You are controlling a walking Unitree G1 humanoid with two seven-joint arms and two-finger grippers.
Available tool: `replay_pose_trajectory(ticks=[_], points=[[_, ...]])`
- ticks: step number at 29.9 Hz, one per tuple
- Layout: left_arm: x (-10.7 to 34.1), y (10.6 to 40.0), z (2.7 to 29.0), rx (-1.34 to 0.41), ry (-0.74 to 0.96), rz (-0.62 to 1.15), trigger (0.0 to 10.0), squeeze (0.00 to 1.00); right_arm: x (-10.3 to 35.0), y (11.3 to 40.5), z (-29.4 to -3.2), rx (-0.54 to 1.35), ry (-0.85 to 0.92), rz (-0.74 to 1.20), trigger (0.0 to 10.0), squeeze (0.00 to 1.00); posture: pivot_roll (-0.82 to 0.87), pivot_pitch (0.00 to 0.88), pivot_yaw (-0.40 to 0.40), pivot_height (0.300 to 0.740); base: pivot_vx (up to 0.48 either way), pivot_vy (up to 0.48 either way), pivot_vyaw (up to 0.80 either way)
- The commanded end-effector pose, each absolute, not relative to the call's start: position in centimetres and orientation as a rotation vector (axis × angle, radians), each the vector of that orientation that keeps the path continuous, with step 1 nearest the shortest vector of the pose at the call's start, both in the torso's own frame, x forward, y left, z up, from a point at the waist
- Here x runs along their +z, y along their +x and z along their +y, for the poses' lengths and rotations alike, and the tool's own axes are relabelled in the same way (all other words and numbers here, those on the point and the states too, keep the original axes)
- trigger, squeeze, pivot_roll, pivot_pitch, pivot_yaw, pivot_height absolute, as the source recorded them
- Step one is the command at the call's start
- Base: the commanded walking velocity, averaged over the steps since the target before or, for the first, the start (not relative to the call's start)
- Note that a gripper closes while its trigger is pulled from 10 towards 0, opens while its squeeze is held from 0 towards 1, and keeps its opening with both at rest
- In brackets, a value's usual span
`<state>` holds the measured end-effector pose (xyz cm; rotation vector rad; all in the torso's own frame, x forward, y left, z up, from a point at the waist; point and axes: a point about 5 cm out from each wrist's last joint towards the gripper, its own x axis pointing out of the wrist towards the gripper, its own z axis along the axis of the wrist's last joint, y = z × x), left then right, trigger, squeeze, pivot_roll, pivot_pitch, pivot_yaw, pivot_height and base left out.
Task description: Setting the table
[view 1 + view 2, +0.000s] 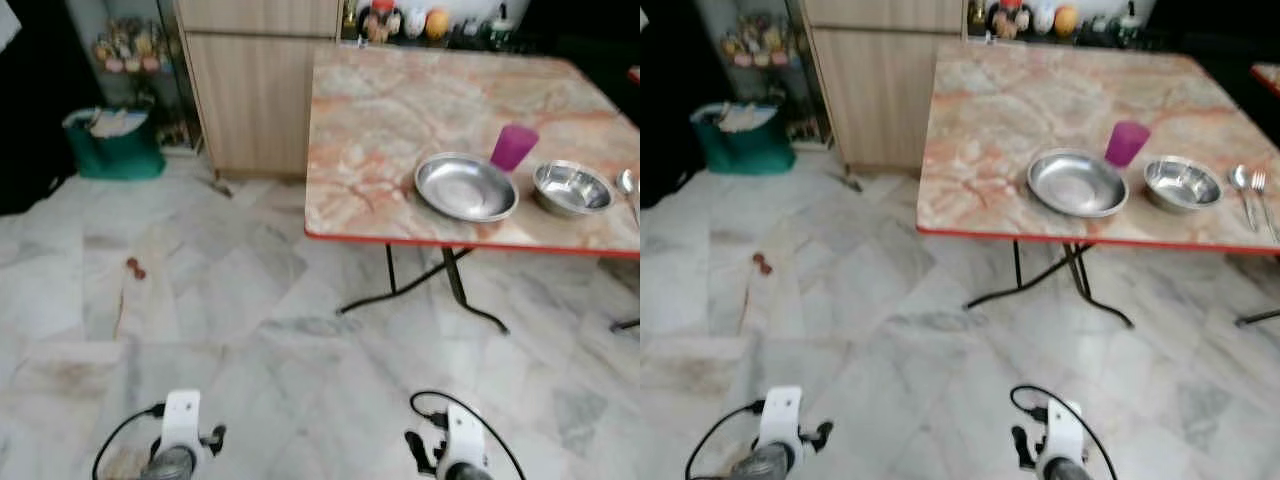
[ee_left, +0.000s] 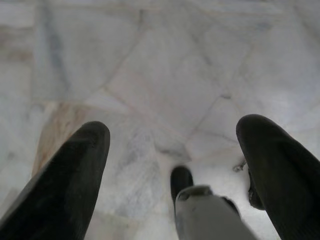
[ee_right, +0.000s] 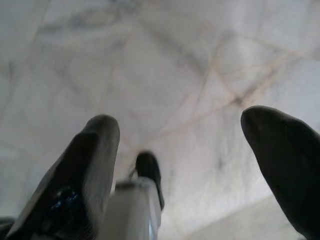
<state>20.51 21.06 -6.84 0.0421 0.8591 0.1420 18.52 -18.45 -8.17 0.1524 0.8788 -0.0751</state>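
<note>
We see a square table with a pink stone-look top, a red edge and thin black legs. On the table sit a round shiny metal plate, a purple plastic cup just behind the plate, a shiny metal bowl, and a spoon and fork past the bowl. A wooden cupboard stands behind the table. The floor is pale smooth marble. Our left gripper and right gripper hang wide open over the floor, holding nothing.
</note>
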Motion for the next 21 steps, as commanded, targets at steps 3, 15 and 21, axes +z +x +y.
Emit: replay_pose_trajectory(ticks=[3, 15, 21], points=[[-7.19, 19.88, 21.18, 0.148, 0.035, 0.883, 10.0, 0.00, -8.48, 17.99, -18.06, -0.074, 0.163, 0.895, 10.0, 0.00, -0.01, 0.009, -0.044, 0.740, 0.000, 0.000, -0.65], [-7.28, 19.69, 21.27, 0.148, 0.060, 0.894, 10.0, 0.00, -8.39, 18.16, -17.95, -0.077, 0.174, 0.881, 10.0, 0.00, -0.01, 0.000, -0.043, 0.740, 0.000, 0.000, 0.00], [-7.27, 19.68, 21.33, 0.150, 0.062, 0.890, 10.0, 0.00, -8.36, 18.21, -17.87, -0.072, 0.165, 0.879, 10.0, 0.00, 0.00, 0.000, -0.044, 0.740, 0.000, -0.323, 0.00]])
